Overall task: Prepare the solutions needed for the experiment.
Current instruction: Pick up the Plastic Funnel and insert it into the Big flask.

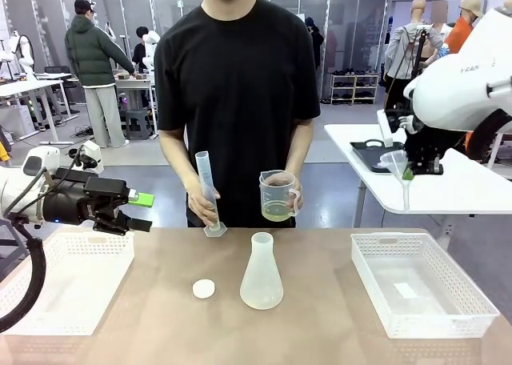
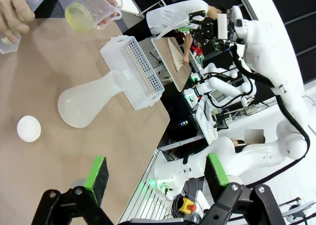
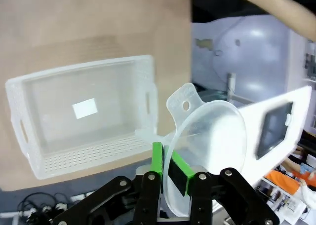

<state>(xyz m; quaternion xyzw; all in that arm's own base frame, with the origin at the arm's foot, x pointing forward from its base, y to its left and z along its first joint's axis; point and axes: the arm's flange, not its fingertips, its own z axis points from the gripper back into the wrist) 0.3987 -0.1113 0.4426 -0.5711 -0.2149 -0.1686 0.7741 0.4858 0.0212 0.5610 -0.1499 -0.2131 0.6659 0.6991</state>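
Starting closest to you: your left pincer has its jaws wide apart with nothing in them. It's hovering by the inner edge of the left-hand white perforated plastic basket. Your right pincer is up high on the right, clamped on a translucent white plastic funnel with its spout pointing down.

Mid-way across the brown table there's a small white round cap. Just beside it is an upright translucent white conical flask, and you can't tell if anything's in it. A second white perforated basket sits off to the right.

At the far edge, the pale yellow-green clear liquid is a shallow layer in a clear plastic measuring beaker. One of the person's hands holds the beaker up off the table. That puts it beyond the flask, roughly between your two pincers and well apart from both. The other hand grips a tall clear graduated cylinder standing on the table.

The left wrist view sees the beaker from the side but turned sideways, so the liquid shows through the wall at the base end, where the front view gives it upright. The right wrist view gives you the grip itself: the green pads pinch the funnel's rim just below its hanging tab, with the right basket underneath.
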